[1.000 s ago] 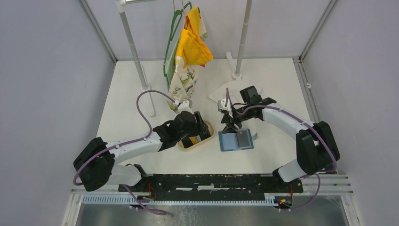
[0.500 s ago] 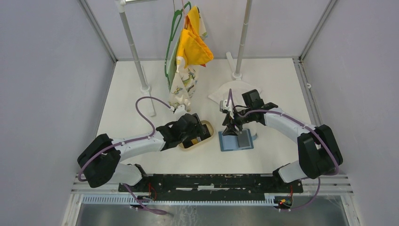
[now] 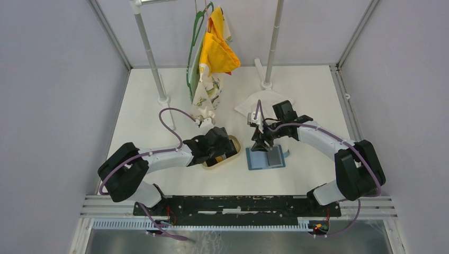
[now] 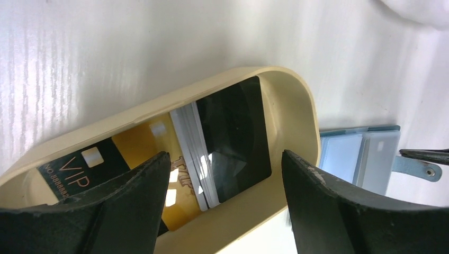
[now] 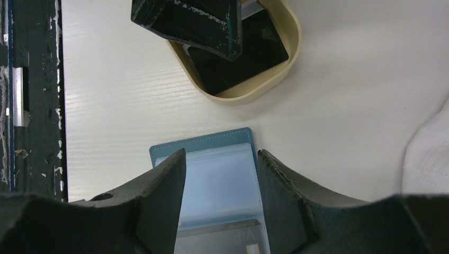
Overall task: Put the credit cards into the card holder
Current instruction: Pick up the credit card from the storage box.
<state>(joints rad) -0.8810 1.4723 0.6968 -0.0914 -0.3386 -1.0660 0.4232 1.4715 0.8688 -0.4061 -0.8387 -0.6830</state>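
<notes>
A tan oval tray point(image 3: 231, 155) holds several credit cards. In the left wrist view one is a plain black card point(image 4: 235, 132); it overlaps a gold card, beside a black card point(image 4: 79, 172) marked VIP. My left gripper point(image 4: 225, 164) hangs open just above them with nothing between its fingers. To the right of the tray the blue card holder point(image 3: 257, 161) lies open and flat. Another VIP card point(image 5: 222, 235) sits in one of its clear sleeves. My right gripper point(image 5: 219, 172) is open, low over the card holder point(image 5: 204, 142), its fingers astride the clear sleeve.
A garment rack stands at the back, with yellow and patterned cloths point(image 3: 214, 53) on a green hanger and two pole feet point(image 3: 164, 99) point(image 3: 266, 84). A white cloth point(image 3: 249, 106) lies behind the right gripper. A black rail point(image 3: 233, 203) runs along the near edge.
My left gripper has opened wider over the tray, and the left arm's elbow has swung right. The right gripper shifted slightly and now holds still over the card holder.
</notes>
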